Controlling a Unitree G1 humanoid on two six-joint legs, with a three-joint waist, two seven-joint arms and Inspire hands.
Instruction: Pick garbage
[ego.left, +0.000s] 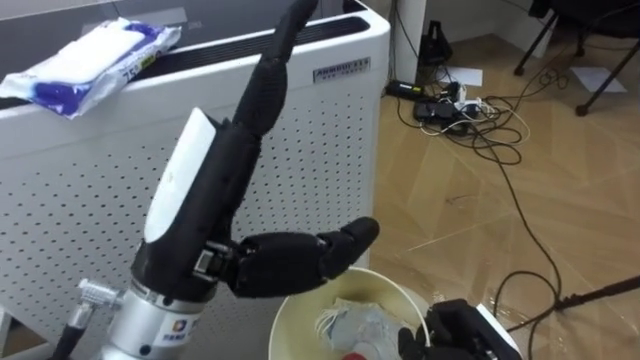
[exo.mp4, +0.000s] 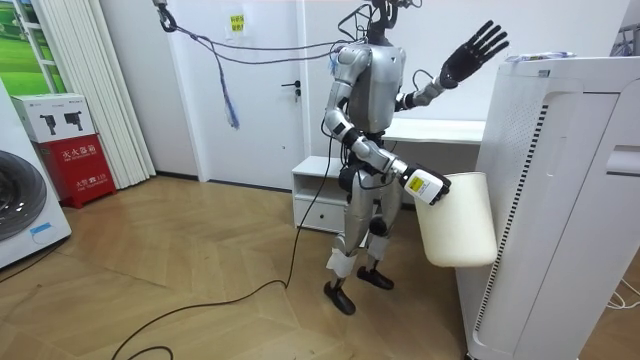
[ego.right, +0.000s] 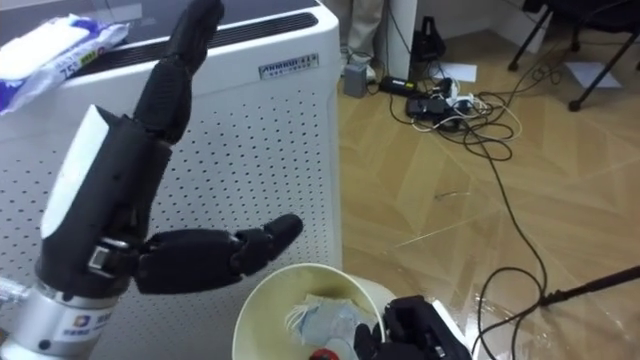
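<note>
A white-and-blue plastic packet lies on top of a tall white perforated appliance, at its far left. My left hand is raised in front of the appliance, open, with straight fingers pointing up toward the top edge and the thumb out to the right. It is apart from the packet, lower and to its right. A cream bin sits below it, holding crumpled grey-white paper and a bit of something red. My right hand is shut on the bin's rim. In the room view I stand beside the appliance.
Cables and a power strip lie tangled on the wooden floor to the right, and a dark cable runs toward me. A low white cabinet stands behind me. A washing machine and a red box stand at the room view's left.
</note>
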